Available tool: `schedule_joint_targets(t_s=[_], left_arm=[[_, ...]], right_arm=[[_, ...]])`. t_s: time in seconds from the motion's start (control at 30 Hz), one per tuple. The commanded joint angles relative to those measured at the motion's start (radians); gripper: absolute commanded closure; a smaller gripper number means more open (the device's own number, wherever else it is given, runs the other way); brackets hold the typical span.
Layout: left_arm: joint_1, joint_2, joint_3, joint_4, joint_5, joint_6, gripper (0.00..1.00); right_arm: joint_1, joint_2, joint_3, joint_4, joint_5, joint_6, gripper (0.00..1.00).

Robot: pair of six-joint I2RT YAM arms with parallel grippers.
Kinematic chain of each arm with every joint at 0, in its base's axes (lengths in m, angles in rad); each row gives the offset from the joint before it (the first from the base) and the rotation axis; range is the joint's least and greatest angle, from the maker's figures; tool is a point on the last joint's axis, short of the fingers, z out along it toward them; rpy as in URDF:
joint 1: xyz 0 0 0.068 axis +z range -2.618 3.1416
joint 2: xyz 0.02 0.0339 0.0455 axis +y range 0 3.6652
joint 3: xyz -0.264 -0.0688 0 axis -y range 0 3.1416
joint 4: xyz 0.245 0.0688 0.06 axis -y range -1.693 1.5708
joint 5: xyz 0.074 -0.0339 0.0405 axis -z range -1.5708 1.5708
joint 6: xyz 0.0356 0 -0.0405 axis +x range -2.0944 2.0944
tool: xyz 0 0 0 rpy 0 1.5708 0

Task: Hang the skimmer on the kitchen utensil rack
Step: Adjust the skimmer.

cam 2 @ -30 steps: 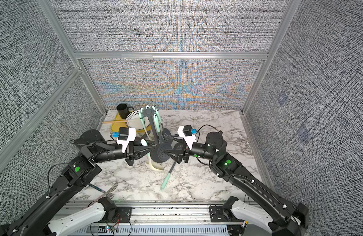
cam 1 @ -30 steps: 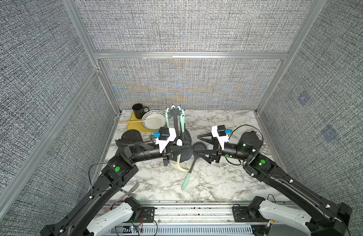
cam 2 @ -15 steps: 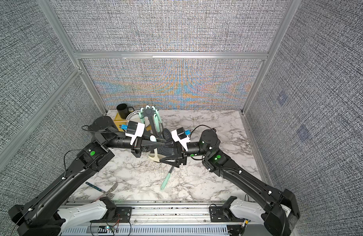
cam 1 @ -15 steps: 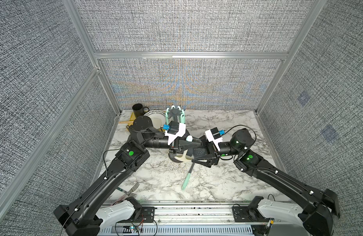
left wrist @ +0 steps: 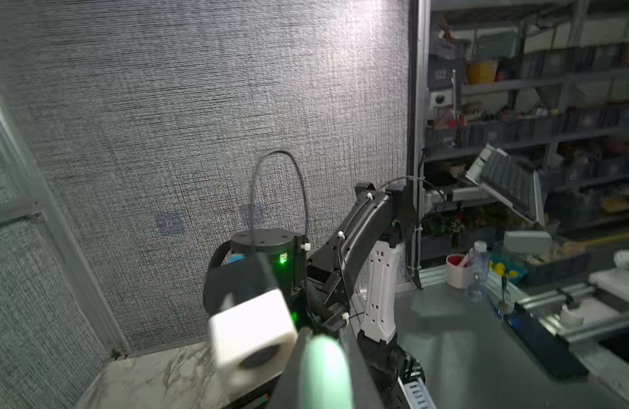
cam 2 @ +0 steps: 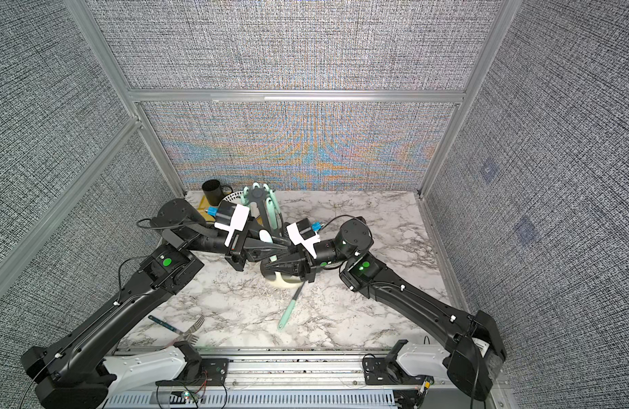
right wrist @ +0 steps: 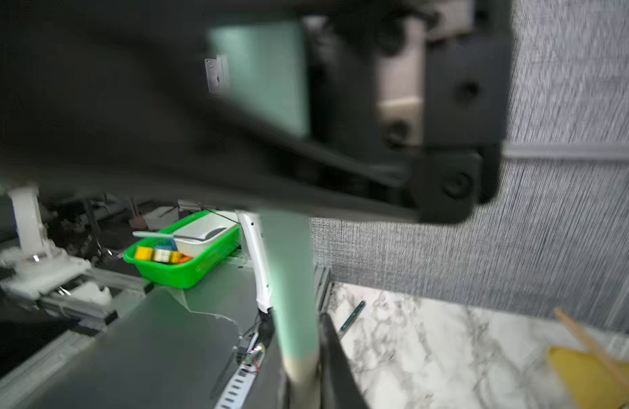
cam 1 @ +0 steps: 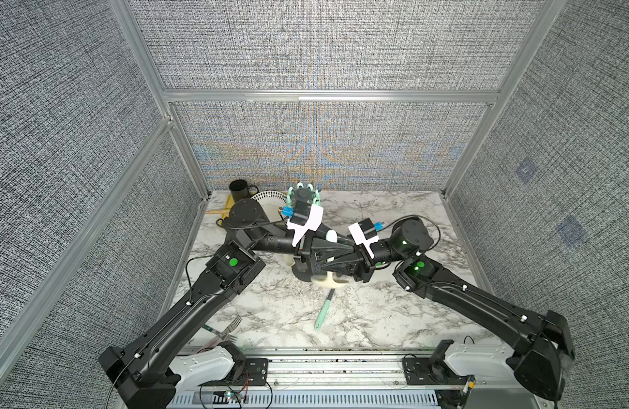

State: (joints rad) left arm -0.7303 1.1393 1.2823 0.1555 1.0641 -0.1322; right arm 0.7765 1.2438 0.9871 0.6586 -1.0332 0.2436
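Left gripper (cam 1: 336, 246) is clamped on the upper mint handle of the skimmer (cam 1: 325, 282); in the left wrist view the rounded handle tip pokes out between its fingers. The right gripper (cam 1: 329, 265) faces it from the opposite side and is closed lower on the same handle, where mint turns to cream in the right wrist view. The skimmer hangs roughly upright over the marble table (cam 1: 394, 318), cream slotted head lowest; whether the head touches the marble cannot be told. It sits just in front of the kitchen utensil rack (cam 1: 301, 194), whose hook crown carries mint-handled utensils and is partly covered by the left wrist camera. Both arms crowd the table's middle, their fingers close together. A second mint-handled utensil (cam 1: 323, 312) lies on the marble just in front of the head. A black mug (cam 1: 240, 189) and a white dish (cam 1: 270, 198) fill the back left corner, and a fork (cam 1: 231, 325) lies at the front edge beside the left arm. Open marble stretches rightward to the wall frame and along the back wall.
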Motion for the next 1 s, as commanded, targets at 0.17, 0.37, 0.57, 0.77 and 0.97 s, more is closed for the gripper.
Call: schedule_joint_targets(t_s=[0.17,0.37,0.57,0.77,0.97], left_arm=[[-0.013,-0.098,-0.130,0.073,-0.385,0.000,0.33],[-0.023,-0.116,-0.171,0.067,-0.591,-0.054,0.10],[-0.085,-0.105,-0.161,0.051,-0.825,-0.103,0.09],[-0.125,-0.109,-0.146,0.002,-0.969,-0.065,0.28],[-0.132,-0.084,-0.112,-0.057,-1.046,-0.045,0.39]], right_arm=[[0.034,-0.139,-0.120,0.014,0.413,0.006,1.00],[0.150,-0.167,-0.086,-0.183,0.930,-0.129,1.00],[0.245,-0.119,-0.036,-0.273,1.267,-0.204,1.00],[0.266,-0.103,-0.031,-0.257,1.305,-0.211,1.00],[0.283,-0.088,-0.018,-0.258,1.292,-0.226,1.00]])
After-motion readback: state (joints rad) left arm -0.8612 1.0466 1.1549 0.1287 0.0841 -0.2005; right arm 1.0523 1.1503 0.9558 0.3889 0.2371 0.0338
